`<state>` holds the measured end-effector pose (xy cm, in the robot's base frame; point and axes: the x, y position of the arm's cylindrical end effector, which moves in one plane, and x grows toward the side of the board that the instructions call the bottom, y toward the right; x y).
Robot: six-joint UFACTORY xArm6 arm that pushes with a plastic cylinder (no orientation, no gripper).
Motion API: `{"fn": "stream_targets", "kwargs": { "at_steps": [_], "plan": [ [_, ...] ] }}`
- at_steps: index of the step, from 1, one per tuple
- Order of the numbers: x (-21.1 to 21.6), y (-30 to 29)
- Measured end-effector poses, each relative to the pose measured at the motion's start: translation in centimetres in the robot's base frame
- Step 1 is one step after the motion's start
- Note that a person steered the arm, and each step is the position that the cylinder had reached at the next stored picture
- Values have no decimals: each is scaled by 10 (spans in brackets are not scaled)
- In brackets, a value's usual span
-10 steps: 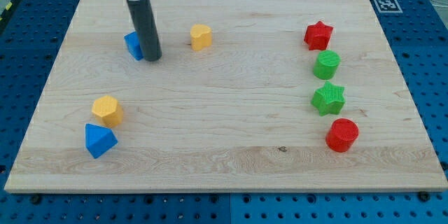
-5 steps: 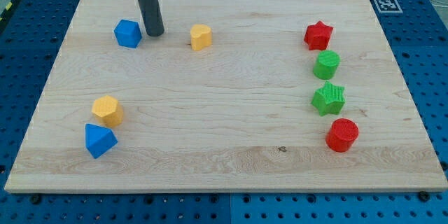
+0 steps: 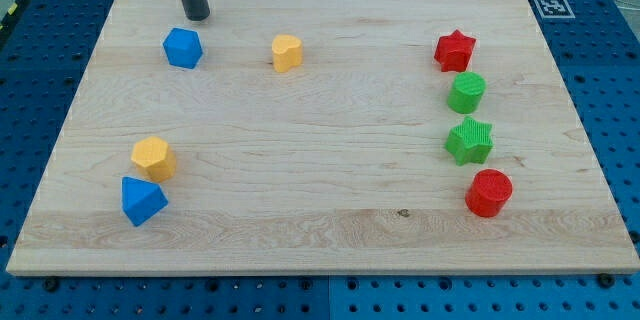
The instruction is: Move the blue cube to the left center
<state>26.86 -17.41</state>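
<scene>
Wooden tabletop (image 3: 320,210) lies on a blue perforated base (image 3: 620,110), with a black-and-white marker (image 3: 552,6) at the far right corner.

My tip (image 3: 196,16) stands at the far left of the tabletop, just beyond the blue cube (image 3: 183,47) and slightly to its right, close to it but apart, not touching. The rod carries no fingers, so there is no opening or closing state to record.

The blue cube sits in the far left area of the tabletop, upright. To its right, well apart, is a yellow block (image 3: 287,52) of rounded, heart-like outline.

Near left area: a yellow hexagonal block (image 3: 154,157), and just nearer than it a blue block (image 3: 142,200) of angular, roughly triangular form. The two stand just beside each other; whether they touch cannot be told.

Right side, in a loose column from far to near: a red star (image 3: 455,50), a green cylinder (image 3: 466,91), a green star (image 3: 469,141) and a red cylinder (image 3: 489,192). The green cylinder and green star are near each other; the red pieces stand slightly apart at either end.
</scene>
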Motion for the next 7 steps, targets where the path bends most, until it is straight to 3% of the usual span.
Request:
{"fn": "stream_targets", "kwargs": {
  "at_steps": [2,5,7],
  "plan": [
    [34,0],
    [117,0],
    [132,-7]
  ]
}}
